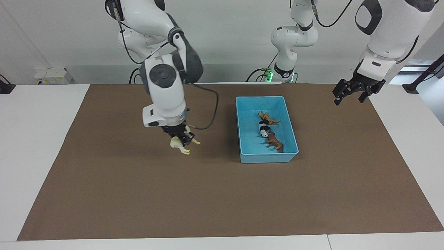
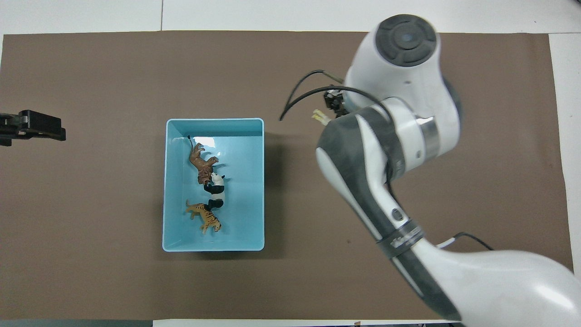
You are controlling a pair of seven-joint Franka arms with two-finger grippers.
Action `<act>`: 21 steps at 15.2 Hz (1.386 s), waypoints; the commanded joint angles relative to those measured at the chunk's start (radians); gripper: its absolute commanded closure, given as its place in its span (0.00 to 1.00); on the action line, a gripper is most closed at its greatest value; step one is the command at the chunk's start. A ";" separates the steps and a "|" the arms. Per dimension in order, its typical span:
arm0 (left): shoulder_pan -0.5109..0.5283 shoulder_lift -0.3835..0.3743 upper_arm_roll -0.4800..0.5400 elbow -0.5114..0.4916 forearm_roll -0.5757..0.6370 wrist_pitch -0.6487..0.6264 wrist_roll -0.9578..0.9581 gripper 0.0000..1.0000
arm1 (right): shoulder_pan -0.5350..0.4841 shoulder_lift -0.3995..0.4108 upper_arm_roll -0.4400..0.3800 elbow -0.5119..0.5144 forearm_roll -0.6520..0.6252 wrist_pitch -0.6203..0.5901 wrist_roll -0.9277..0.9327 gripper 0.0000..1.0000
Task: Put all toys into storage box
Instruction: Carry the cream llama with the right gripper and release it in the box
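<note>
The light blue storage box (image 1: 269,158) stands on the brown mat and also shows in the overhead view (image 2: 245,150). In it lie the orange tiger (image 1: 266,117) (image 2: 206,218), the panda (image 1: 264,129) (image 2: 217,187) and the brown lion (image 1: 274,141) (image 2: 202,161). My right gripper (image 1: 184,138) is shut on the cream-white horse (image 1: 178,143) and holds it well above the mat, beside the box toward the right arm's end. In the overhead view only the horse's legs (image 2: 319,117) show under the arm. My left gripper (image 1: 353,93) (image 2: 32,127) is open and empty, raised over the mat's edge at the left arm's end.
The brown mat (image 1: 222,201) covers most of the white table. The right arm's cable (image 1: 213,111) hangs in a loop between the gripper and the box.
</note>
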 commanded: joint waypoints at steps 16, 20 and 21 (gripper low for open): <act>0.094 -0.025 -0.074 0.053 -0.009 -0.120 0.047 0.00 | 0.256 0.070 -0.050 0.044 0.127 0.269 0.430 0.00; 0.094 -0.026 -0.070 0.044 -0.031 -0.118 0.052 0.00 | 0.067 -0.031 -0.061 0.026 0.145 0.135 0.203 0.00; 0.092 -0.026 -0.070 0.044 -0.029 -0.118 0.052 0.00 | 0.029 -0.045 -0.062 0.026 0.146 0.090 0.108 0.00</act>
